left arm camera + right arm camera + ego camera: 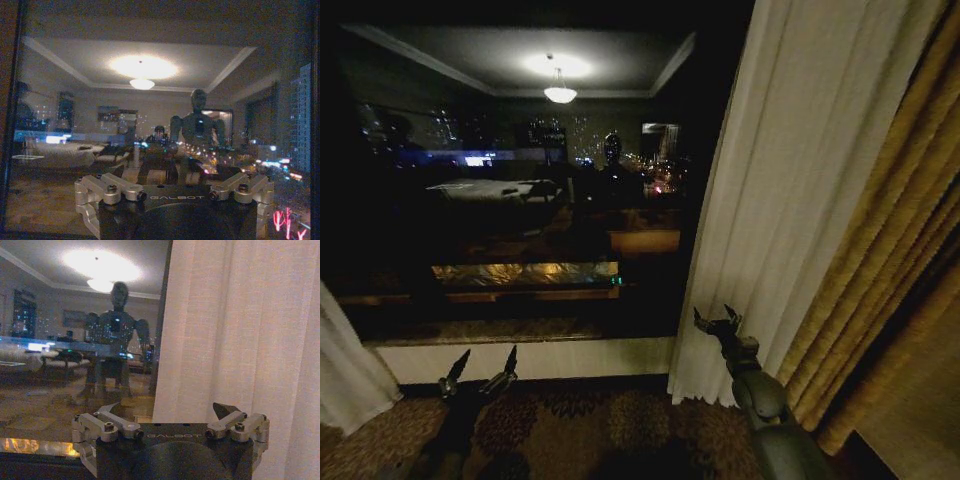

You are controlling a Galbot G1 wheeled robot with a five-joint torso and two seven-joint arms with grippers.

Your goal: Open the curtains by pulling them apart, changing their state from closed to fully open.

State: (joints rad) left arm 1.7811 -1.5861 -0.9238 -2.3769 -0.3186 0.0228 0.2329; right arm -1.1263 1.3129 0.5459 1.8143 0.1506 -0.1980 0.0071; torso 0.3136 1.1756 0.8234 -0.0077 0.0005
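The sheer off-white curtains stand apart. One panel (790, 200) hangs gathered at the right of the dark window and the other (345, 380) is bunched at the far left edge. My right gripper (717, 320) is open, low beside the right panel's inner edge, with nothing between its fingers. In the right wrist view that panel (240, 330) hangs just beyond the open right gripper (167, 412). My left gripper (485, 362) is open and empty, low in front of the sill. In the left wrist view the left gripper (175, 186) faces the bare glass.
A thick golden drape (900, 280) hangs right of the sheer panel. The window glass (520, 200) reflects the lit room and the robot. A white sill (520, 355) runs below it, above patterned carpet (600, 420).
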